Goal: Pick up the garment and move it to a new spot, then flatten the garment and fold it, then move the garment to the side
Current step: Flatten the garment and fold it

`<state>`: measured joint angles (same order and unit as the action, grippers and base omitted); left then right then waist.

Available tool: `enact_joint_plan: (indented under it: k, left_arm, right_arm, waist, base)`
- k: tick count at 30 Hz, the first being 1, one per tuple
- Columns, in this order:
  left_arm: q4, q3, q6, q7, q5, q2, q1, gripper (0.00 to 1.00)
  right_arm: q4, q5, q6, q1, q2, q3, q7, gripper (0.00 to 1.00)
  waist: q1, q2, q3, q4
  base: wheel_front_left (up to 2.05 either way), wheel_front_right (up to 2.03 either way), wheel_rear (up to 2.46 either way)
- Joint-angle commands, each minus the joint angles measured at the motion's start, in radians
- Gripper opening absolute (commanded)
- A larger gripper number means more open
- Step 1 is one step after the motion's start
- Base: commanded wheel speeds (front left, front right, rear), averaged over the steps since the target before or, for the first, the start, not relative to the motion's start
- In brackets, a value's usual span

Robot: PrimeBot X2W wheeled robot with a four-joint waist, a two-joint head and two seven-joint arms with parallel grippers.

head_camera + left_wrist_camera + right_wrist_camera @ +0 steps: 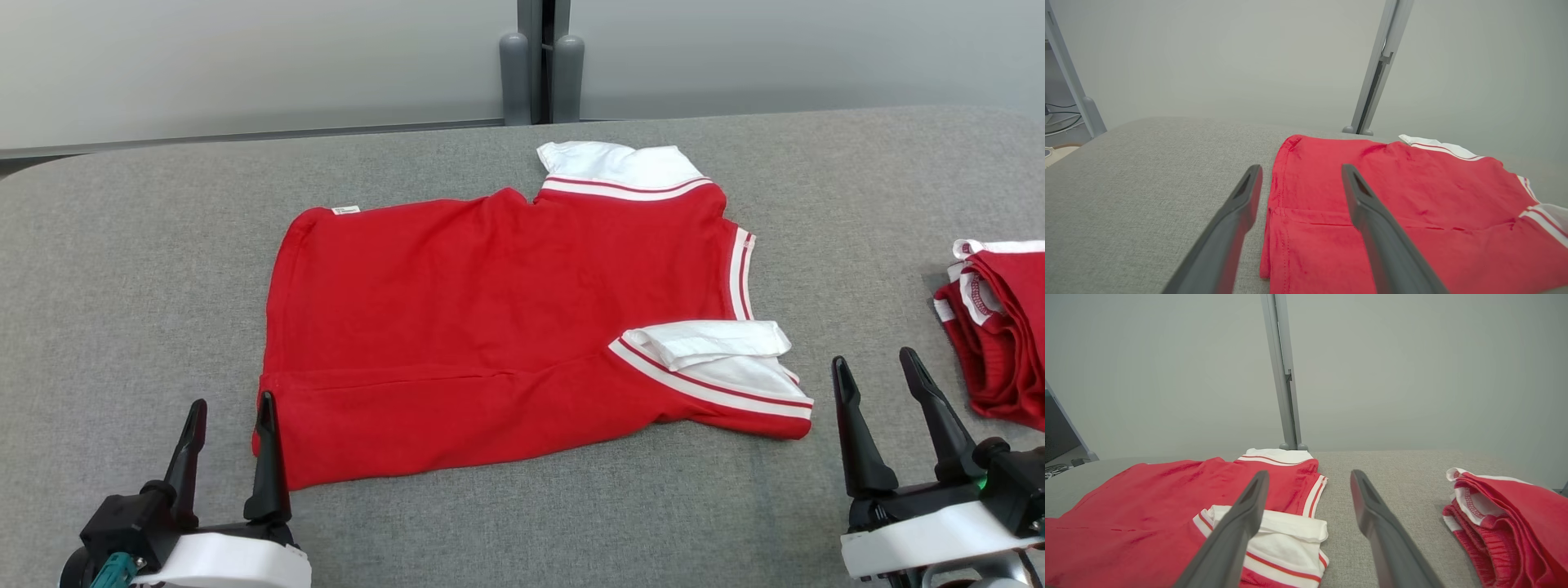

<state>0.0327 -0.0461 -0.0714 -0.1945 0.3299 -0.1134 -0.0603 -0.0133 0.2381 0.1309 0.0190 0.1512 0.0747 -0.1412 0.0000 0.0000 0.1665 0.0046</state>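
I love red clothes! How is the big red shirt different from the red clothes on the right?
The red shirt lies spread out, nearly flat; the red pile is bunched up in layers. The red shirt shows white sleeves; the red pile shows only thin white edging. The red shirt sits mid-table; the red pile sits at the right edge. Both are red with white trim and rest on the gray table.

The red shirt (pixel 506 327) is matt knit cloth with white ribbed trim; the table cover (pixel 147 269) is coarse grey woven fabric; the far post (pixel 526 24) looks smooth metal.
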Motion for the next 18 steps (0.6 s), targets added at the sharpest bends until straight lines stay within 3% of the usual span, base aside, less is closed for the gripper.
enact_joint_plan:
  k: [1,11,18]
  left_arm:
    - [0.0,0.001,-0.001,0.0,0.003,-0.004,-0.001,1.0]
    - [0.007,-0.006,-0.003,0.009,0.005,-0.014,0.023,1.0]
    - [0.073,-0.018,0.013,0.046,0.041,-0.005,0.031,1.0]
  right_arm:
    - [-0.007,-0.003,0.0,0.004,0.0,0.0,0.005,1.0]
    - [-0.008,0.006,0.0,-0.009,0.001,0.005,0.007,1.0]
    - [0.057,0.02,0.0,-0.017,-0.003,0.029,0.017,1.0]
  waist:
    - [0.0,0.0,0.002,-0.001]
    - [0.0,0.0,0.012,-0.005]
    - [0.0,0.0,0.043,-0.006]
  base:
    - [0.0,0.0,0.0]
    - [0.0,0.0,0.0]
    - [0.0,0.0,0.0]
